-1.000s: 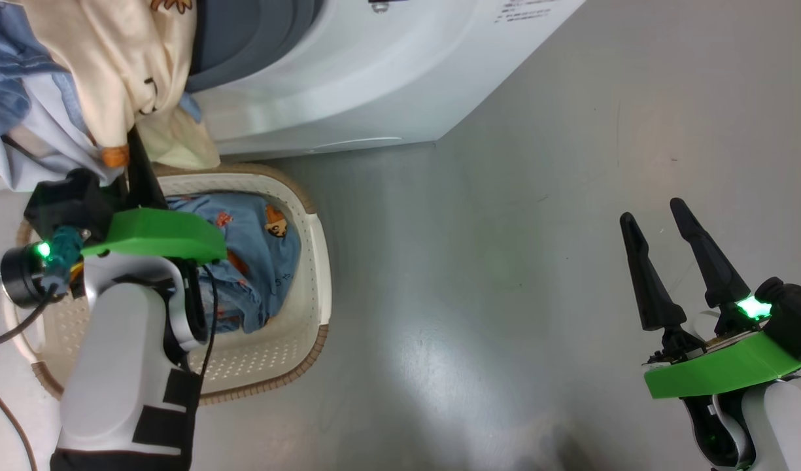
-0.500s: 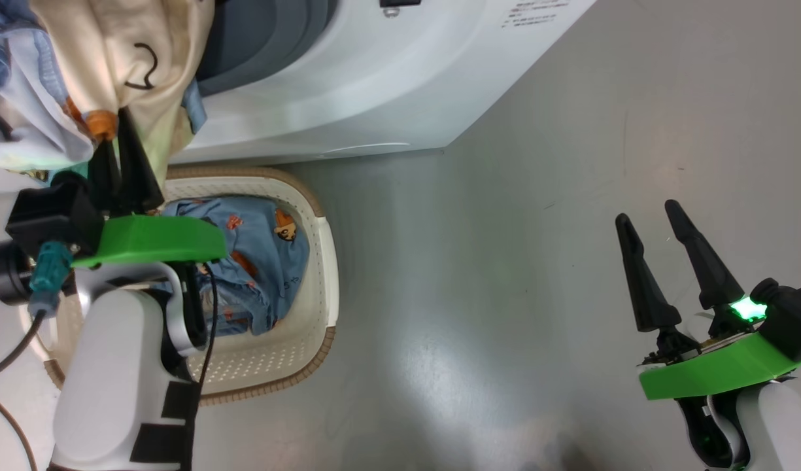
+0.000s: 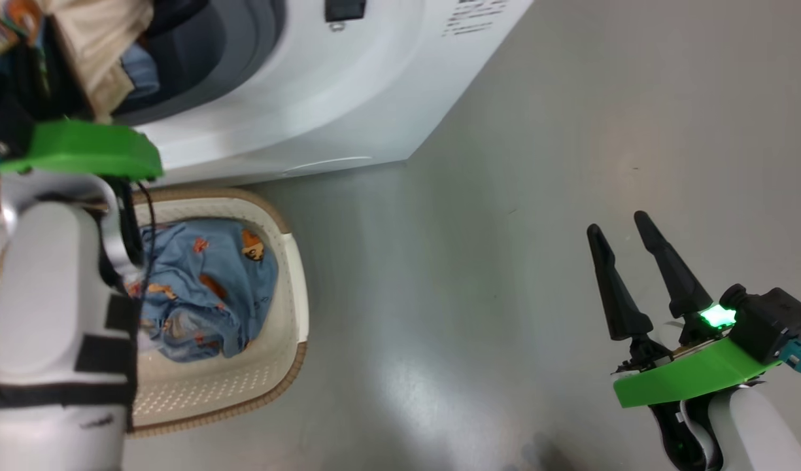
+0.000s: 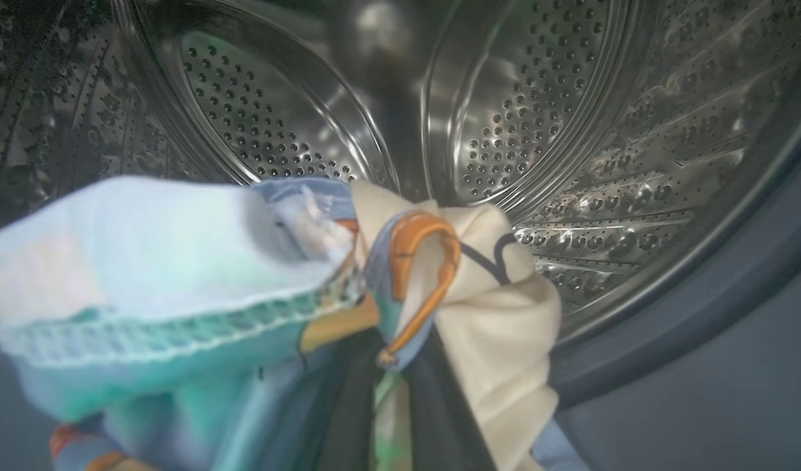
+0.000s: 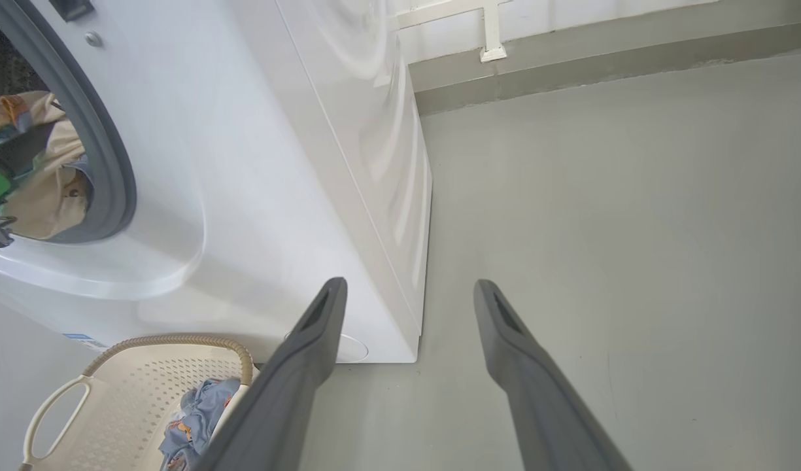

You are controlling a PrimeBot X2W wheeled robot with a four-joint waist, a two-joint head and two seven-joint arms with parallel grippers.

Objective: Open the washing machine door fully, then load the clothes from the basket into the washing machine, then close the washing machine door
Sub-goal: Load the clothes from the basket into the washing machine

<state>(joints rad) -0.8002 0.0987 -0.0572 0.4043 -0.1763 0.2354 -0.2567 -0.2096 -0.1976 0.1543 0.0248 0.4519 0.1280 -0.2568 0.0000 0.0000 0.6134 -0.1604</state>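
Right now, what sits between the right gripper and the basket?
Just bare grey floor. In the head view, nothing lies on the stretch between the open right gripper and the basket.

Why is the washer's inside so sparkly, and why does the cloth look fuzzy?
Left wrist view: the steel drum mirrors the light, and the cloth sits too close to the lens to be sharp. Head view: the floor has a pale glare patch.

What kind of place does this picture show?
Most likely a laundry area or utility room. A white front-loading washing machine stands on a bare grey floor, and a perforated basket holding clothes sits before it.
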